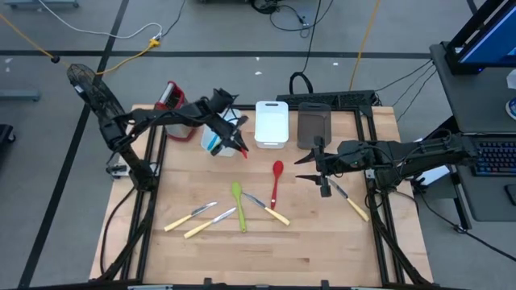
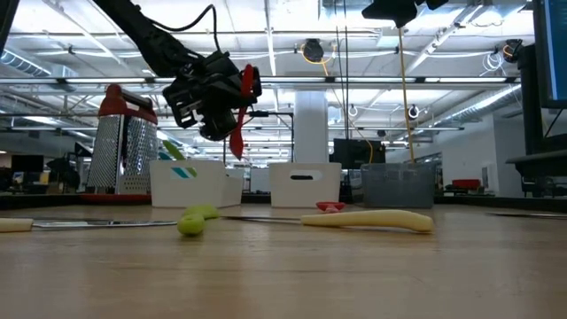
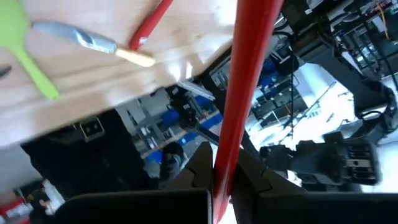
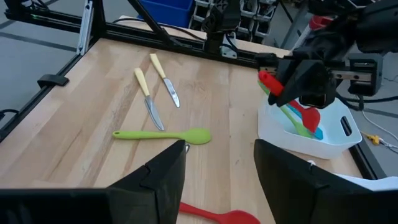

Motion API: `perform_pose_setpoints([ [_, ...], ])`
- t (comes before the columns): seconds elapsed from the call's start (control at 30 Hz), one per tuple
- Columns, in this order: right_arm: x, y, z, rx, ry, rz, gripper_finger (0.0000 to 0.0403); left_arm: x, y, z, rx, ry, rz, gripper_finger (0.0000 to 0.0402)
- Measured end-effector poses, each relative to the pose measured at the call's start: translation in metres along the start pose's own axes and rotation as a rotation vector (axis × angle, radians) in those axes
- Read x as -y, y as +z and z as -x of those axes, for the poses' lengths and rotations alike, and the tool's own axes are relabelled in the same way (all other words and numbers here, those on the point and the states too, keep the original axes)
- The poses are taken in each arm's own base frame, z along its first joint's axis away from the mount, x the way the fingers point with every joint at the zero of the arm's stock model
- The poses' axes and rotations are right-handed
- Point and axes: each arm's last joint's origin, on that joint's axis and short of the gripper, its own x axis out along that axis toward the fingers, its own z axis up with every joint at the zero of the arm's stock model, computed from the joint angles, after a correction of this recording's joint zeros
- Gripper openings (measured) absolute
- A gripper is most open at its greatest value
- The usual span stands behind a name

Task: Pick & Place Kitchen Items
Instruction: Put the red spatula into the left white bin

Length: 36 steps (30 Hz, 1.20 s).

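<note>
My left gripper [image 1: 233, 138] is shut on a red utensil [image 2: 238, 133] and hovers above a small white bin [image 1: 212, 143] that holds green and blue utensils [image 4: 297, 124]. My right gripper [image 1: 310, 167] waits open over the table's right half, with nothing between its fingers. Lying flat on the wooden table are a red spoon [image 1: 276, 180], a green spoon [image 1: 239, 203] and several yellow-handled knives [image 1: 192, 216], one of them [image 1: 349, 199] under the right arm. My left gripper pinches the red utensil's slim shaft [image 3: 219, 177] between its two fingers, near one end. The rest of the shaft runs out past the fingertips. The utensil is lifted clear of the table and slants downward toward the small white bin; whether its lower end [image 4: 307, 117] touches the bin's contents I cannot tell.
A second white bin [image 1: 272, 123] and a dark grey bin [image 1: 314, 126] stand side by side at the far edge. A red-topped metal grater [image 1: 169, 97] stands at the far left corner. The near part of the table [image 1: 266, 254] is bare wood.
</note>
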Motion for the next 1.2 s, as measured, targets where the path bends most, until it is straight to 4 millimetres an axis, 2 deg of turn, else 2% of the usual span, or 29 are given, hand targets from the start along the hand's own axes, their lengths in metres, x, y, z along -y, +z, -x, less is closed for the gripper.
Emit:
perform_pose_setpoints([
  [0.17, 0.000, 0.000, 0.000, 0.000, 0.000, 0.000, 0.0183, -0.001, 0.001, 0.010, -0.019, -0.007, 0.073, 0.0014],
  [0.4, 0.000, 0.000, 0.000, 0.001, 0.000, -0.004, 0.0183, -0.005, 0.005, 0.019, 0.010, -0.009, 0.089, 0.0015],
  [0.6, 0.000, 0.000, 0.000, 0.002, 0.000, -0.004, 0.0183, -0.012, 0.009, 0.027, 0.030, 0.000, 0.102, 0.0038],
  [1.0, 0.000, 0.000, 0.000, 0.002, 0.000, -0.012, 0.0183, -0.014, 0.017, 0.046, 0.122, -0.034, 0.011, 0.0045],
  [1.2, 0.000, 0.000, 0.000, 0.002, 0.000, -0.028, 0.0183, -0.016, 0.019, 0.049, 0.151, -0.033, 0.036, 0.0046],
])
